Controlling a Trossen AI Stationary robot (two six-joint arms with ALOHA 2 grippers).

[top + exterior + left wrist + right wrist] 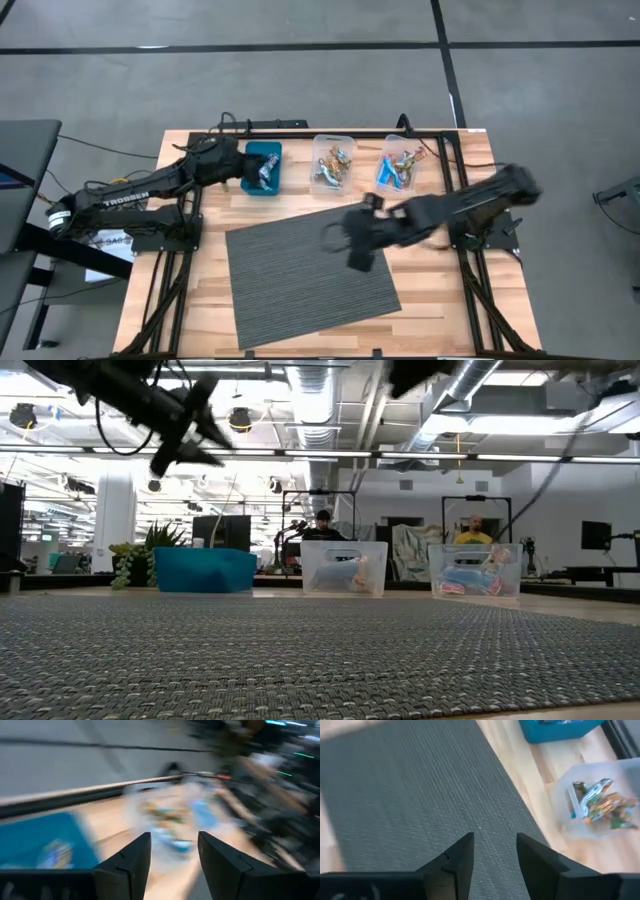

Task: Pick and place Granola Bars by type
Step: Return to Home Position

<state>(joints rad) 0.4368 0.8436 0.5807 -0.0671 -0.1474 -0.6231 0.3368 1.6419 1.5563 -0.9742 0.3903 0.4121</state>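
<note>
The granola bars lie in three containers along the table's far edge. A few lie in the blue tray [262,168], mixed orange-gold and blue-white ones in the middle clear tub [333,165], and more in the right clear tub [400,168]. My left gripper [174,837] is open and empty; it hovers at the blue tray's left side [240,172], above the tray [205,570]. My right gripper [494,837] is open and empty over the grey mat [310,270], toward the mat's far right part [342,240]. The right wrist view shows the middle tub's bars [600,800].
The grey ribbed mat [420,795] covers the middle and near part of the wooden table [200,300]. Black frame rails [470,290] run along the table's sides. People sit in the room behind the tubs [345,568].
</note>
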